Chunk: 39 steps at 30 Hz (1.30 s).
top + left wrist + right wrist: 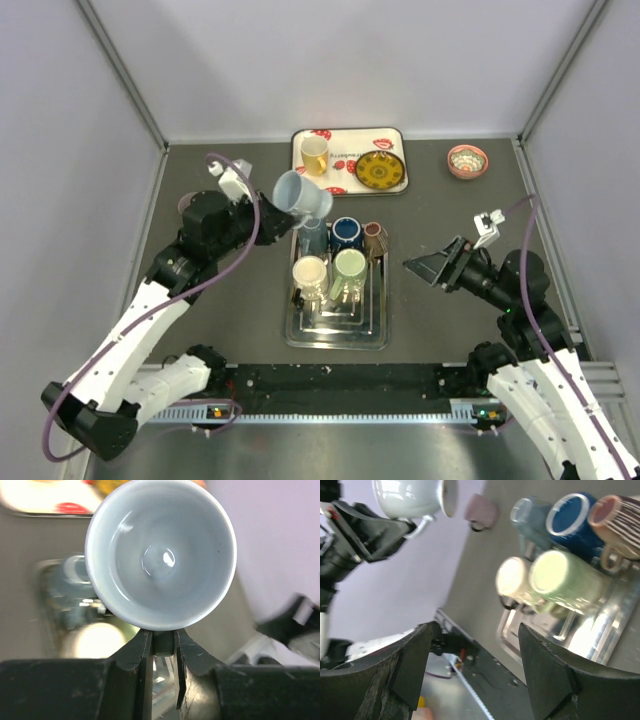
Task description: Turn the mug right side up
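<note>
One tip: roll the mug [160, 555] rim-up slowly, left gripper [163, 644] clamped on, seemingly, its handle; right gripper [475, 630] gaping empty.

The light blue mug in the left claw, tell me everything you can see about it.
The light blue mug looks like glossy ceramic, pale blue outside, whitish and empty inside. The left claw is shut on its handle, holding it in the air above the mugs on the metal tray. It lies tilted on its side, mouth facing toward the claw's wrist. Nothing but the claw touches it.
</note>
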Tool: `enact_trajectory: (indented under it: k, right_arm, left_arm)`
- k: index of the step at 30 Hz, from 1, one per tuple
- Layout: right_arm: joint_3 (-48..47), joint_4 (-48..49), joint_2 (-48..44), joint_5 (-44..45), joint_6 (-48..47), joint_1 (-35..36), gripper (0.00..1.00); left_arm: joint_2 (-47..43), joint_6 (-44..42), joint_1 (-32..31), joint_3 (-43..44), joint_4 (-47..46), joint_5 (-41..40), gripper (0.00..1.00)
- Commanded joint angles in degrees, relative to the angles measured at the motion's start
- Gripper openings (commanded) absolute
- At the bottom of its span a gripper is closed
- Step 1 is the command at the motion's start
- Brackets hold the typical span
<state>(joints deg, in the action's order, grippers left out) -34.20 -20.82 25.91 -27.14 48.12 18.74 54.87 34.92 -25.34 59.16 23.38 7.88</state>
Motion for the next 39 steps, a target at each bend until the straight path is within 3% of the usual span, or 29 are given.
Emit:
enact_trajectory:
  k: [1, 9, 16, 31, 39]
  right_arm:
    - [0.00, 17.71, -1.56, -9.94, 10.40, 0.59, 0.70]
    - [-0.88, 26.08, 0.02, -15.76, 16.65, 2.00, 0.70]
    - [-0.96, 31.36, 3.78, -9.96, 15.34, 9.64, 0.69]
    - [-3.42, 35.31, 11.53, -0.82, 10.86, 12.02, 0.63]
    - [-4.65, 40.51, 13.29, -1.52, 10.86, 12.02, 0.61]
  left_arm:
    - [-3.89, 7.96, -6.55, 0.18, -17.03, 12.50, 0.00]
    - [-3.46, 19.38, -13.67, -6.94, -40.29, 17.78, 0.00]
    - [-0.30, 26.07, -20.97, -13.54, -57.63, 8.65, 0.00]
    - [5.95, 31.18, -25.02, -13.45, -64.95, 7.32, 0.00]
    - [7.00, 31.70, -25.55, -14.33, -64.34, 7.85, 0.00]
